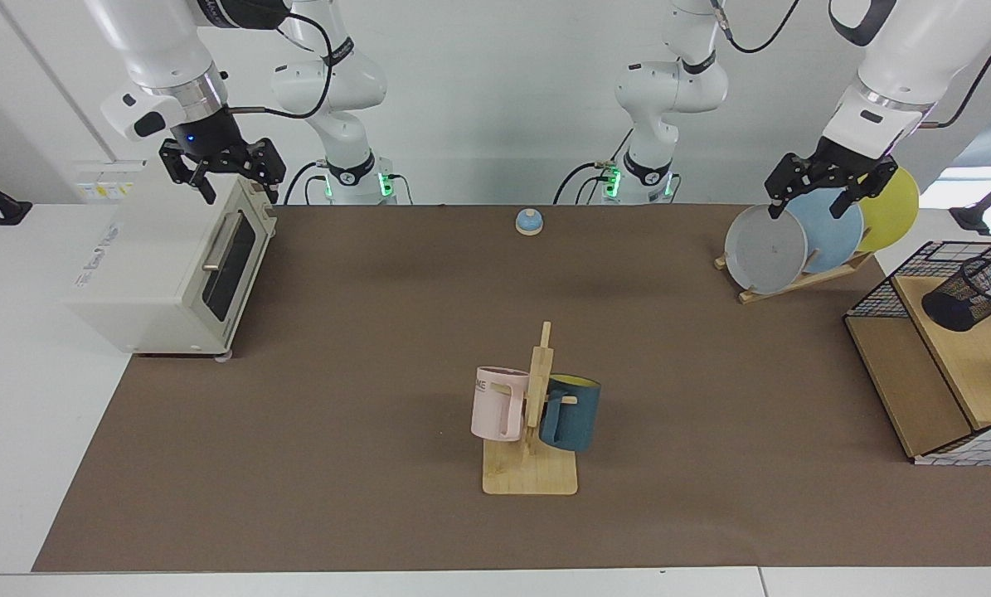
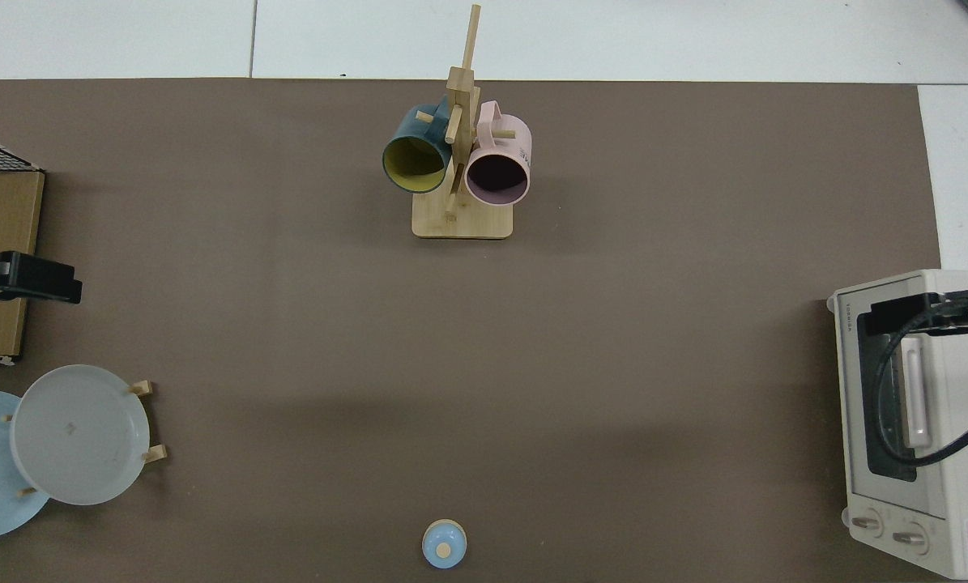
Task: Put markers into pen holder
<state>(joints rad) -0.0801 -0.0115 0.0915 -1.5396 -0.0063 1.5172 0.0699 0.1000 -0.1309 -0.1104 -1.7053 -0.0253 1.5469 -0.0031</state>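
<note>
Brown mat (image 1: 362,348) beneath raised, open left gripper (image 1: 827,189)

Around the small black wire-mesh pen holder (image 1: 968,293), you find the larger black wire-grid basket (image 1: 893,282) as a wall. The wooden rack of round plates (image 1: 767,249) stands near. The brown tabletop (image 1: 362,348) between lies open to you.

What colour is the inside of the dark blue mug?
Yellow inside the dark blue mug; the top view shows it best.
</note>
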